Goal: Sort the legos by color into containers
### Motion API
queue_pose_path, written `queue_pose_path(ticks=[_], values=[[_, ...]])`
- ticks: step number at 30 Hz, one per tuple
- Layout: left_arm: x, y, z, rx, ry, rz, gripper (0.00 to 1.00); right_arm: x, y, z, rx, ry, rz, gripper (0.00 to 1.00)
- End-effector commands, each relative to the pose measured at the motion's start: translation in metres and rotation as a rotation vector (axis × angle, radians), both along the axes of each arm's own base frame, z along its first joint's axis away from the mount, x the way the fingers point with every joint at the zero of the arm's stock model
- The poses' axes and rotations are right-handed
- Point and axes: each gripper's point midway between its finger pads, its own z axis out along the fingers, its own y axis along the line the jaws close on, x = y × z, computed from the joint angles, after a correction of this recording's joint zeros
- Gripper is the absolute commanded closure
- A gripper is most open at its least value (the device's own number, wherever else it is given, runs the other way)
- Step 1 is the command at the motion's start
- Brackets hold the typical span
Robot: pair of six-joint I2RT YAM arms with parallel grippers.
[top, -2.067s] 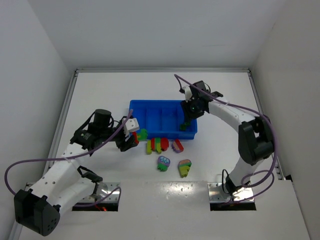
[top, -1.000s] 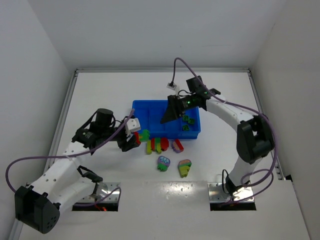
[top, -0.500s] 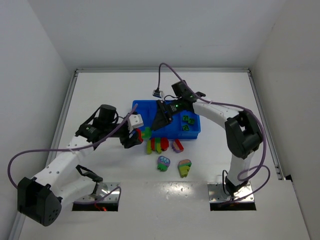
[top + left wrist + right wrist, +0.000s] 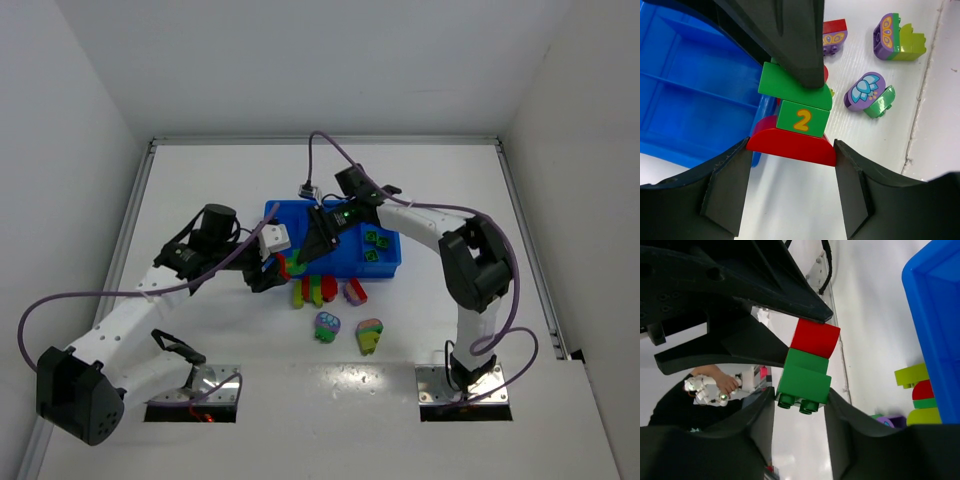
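Your left gripper [image 4: 790, 151] is pinching the red arch brick [image 4: 790, 144] by its two ends, low in the centre of the left wrist view. Stacked on that brick are a green brick marked 2 [image 4: 803, 119] and then the top green brick [image 4: 785, 87]. Your right gripper [image 4: 801, 396] comes in from the top of that frame. In its own wrist view, its jaws are pressed against both sides of the top green brick. In the overhead view, both grippers meet on this stack at the lower left corner of the blue tray [image 4: 392, 262], mid-frame. Three green legos [image 4: 376, 240] lie in the tray's rightmost compartment. Four loose clusters [image 4: 327, 326] sit on the table [image 4: 200, 180] just below the tray.
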Motion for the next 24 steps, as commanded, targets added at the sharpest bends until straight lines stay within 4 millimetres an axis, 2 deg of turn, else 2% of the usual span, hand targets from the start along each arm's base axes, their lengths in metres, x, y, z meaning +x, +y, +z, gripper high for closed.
queue_pose_path(ticks=[1, 4, 7, 8, 9, 10, 11, 17, 22, 24], values=[[0.007, -0.010, 0.025, -0.049, -0.064, -0.024, 0.73, 0.001, 0.008, 0.020, 0.069, -0.049, 0.037, 0.64], [0.007, -0.010, 0.025, -0.049, -0.064, -0.024, 0.73, 0.001, 0.008, 0.017, 0.069, -0.049, 0.037, 0.78], [0.005, -0.010, 0.022, -0.045, -0.056, -0.024, 0.73, 0.001, 0.008, 0.017, 0.069, -0.049, 0.037, 0.86], [0.005, -0.009, 0.024, -0.050, -0.065, -0.024, 0.73, -0.002, 0.006, 0.019, 0.070, -0.051, 0.037, 0.92], [0.004, -0.007, 0.018, -0.039, -0.055, -0.017, 0.73, -0.002, 0.006, 0.023, 0.075, -0.059, 0.037, 0.95], [0.003, -0.007, 0.022, -0.047, -0.060, -0.013, 0.73, 0.005, -0.002, 0.023, 0.074, -0.059, 0.011, 0.97], [-0.001, -0.004, 0.016, -0.037, -0.057, -0.003, 0.73, 0.007, -0.007, 0.022, 0.066, -0.060, -0.007, 1.00], [-0.011, 0.001, 0.003, -0.028, -0.037, -0.003, 0.73, 0.028, -0.049, 0.035, 0.070, -0.098, -0.119, 1.00], [-0.012, 0.001, 0.006, -0.032, -0.045, -0.003, 0.73, 0.042, -0.080, 0.036, 0.060, -0.127, -0.189, 1.00], [-0.013, 0.002, 0.002, -0.028, -0.037, -0.003, 0.73, 0.051, -0.093, 0.027, 0.004, -0.134, -0.237, 1.00]])
